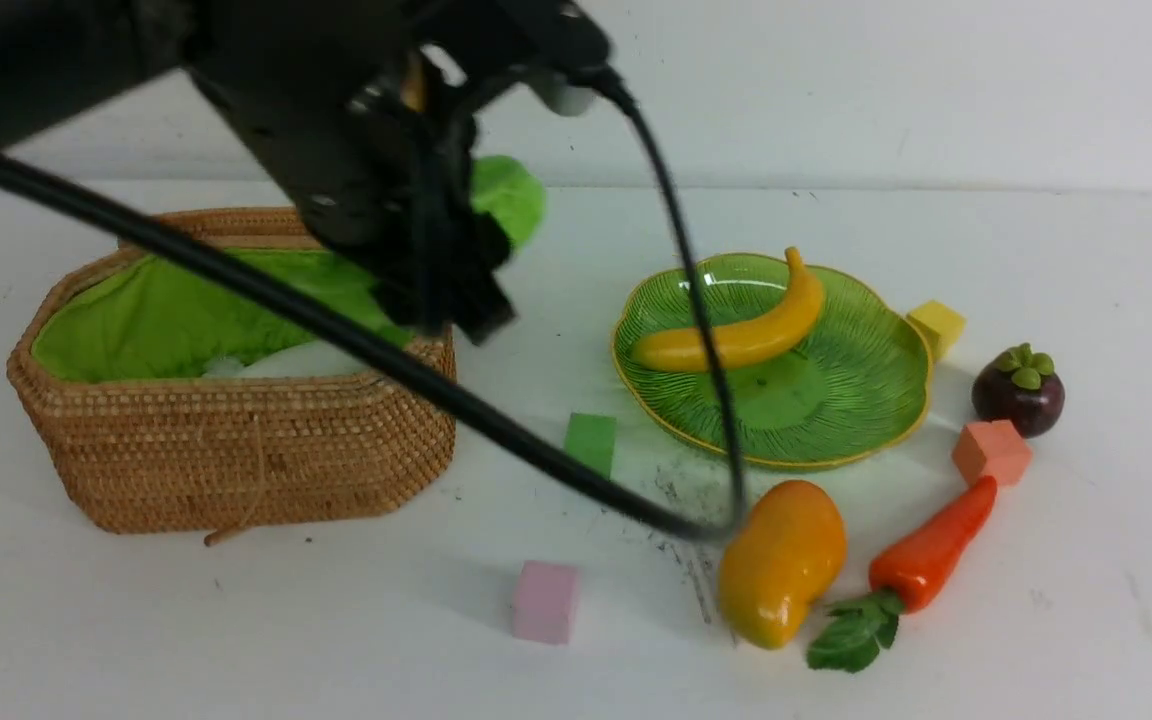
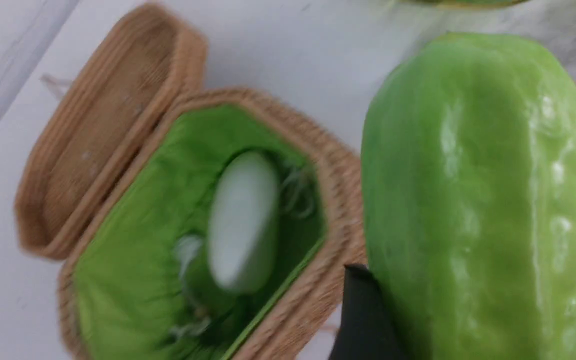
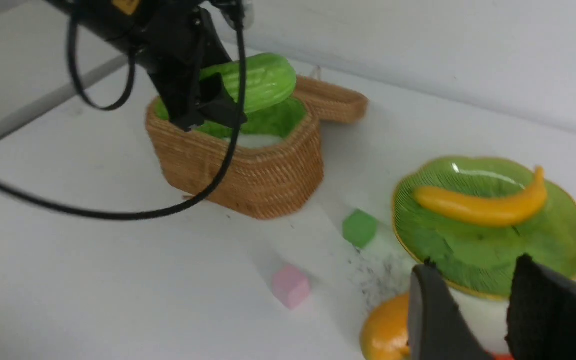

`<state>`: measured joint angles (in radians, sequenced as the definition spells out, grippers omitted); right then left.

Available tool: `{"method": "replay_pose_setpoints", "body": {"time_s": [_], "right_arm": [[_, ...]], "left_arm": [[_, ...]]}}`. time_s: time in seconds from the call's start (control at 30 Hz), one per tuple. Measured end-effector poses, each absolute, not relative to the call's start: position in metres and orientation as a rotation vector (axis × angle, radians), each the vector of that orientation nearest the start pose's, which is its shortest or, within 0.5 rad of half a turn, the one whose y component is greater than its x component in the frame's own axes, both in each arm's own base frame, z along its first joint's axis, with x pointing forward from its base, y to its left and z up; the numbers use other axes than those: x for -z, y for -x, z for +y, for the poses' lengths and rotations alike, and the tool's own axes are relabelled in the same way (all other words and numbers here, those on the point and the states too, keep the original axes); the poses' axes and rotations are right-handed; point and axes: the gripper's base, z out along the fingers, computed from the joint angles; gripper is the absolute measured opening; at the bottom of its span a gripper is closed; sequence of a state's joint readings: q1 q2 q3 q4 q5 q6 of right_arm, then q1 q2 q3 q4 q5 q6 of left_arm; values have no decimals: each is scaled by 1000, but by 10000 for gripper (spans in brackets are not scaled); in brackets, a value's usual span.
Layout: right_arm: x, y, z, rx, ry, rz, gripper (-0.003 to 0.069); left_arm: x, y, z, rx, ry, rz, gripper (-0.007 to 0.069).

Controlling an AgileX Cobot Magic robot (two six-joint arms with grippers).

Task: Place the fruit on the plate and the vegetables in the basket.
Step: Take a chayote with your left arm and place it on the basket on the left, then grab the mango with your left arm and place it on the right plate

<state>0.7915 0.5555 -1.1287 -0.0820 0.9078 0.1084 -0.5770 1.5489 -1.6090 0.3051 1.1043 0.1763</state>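
My left gripper [image 1: 466, 270] is shut on the light-green cucumber [image 2: 483, 200], holding it in the air above the right end of the open wicker basket [image 1: 236, 440]. One black finger [image 2: 363, 315] shows pressed against the cucumber's side. The white radish [image 2: 243, 220] lies inside on the lime lining. On the green plate [image 1: 856, 400] rests the banana [image 1: 736, 335]. The mango [image 1: 781, 560], carrot [image 1: 936, 545] and mangosteen [image 1: 1018, 388] lie on the table around the plate. My right gripper [image 3: 473, 270] is held high, part open and empty.
The basket's lid [image 2: 103, 130] lies folded back behind it. Small cubes are scattered about: green [image 1: 591, 442], pink [image 1: 546, 600], yellow [image 1: 936, 325] and salmon [image 1: 991, 452]. The left arm's black cable [image 1: 436, 385] droops across the table between basket and plate.
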Motion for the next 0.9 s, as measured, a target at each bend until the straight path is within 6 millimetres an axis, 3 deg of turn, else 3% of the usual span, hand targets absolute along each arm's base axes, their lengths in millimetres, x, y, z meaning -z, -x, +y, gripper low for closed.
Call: {"method": "replay_pose_setpoints", "body": {"time_s": [0.13, 0.3, 0.47, 0.7, 0.9], "right_arm": [[-459, -39, 43, -589, 713, 1652, 233], [-459, -37, 45, -600, 760, 1635, 233], [-456, -36, 45, -595, 777, 1665, 233], [-452, -35, 44, -614, 768, 1727, 233], [-450, -35, 44, -625, 760, 1752, 233]], "left_arm": [[-387, -323, -101, -285, -928, 2319, 449], [-357, -358, -69, -322, -1082, 2323, 449], [-336, -379, -55, -353, -1094, 2344, 449], [-335, -388, -47, -403, -941, 2335, 653], [-347, -377, -53, -242, -749, 2387, 610]]}}
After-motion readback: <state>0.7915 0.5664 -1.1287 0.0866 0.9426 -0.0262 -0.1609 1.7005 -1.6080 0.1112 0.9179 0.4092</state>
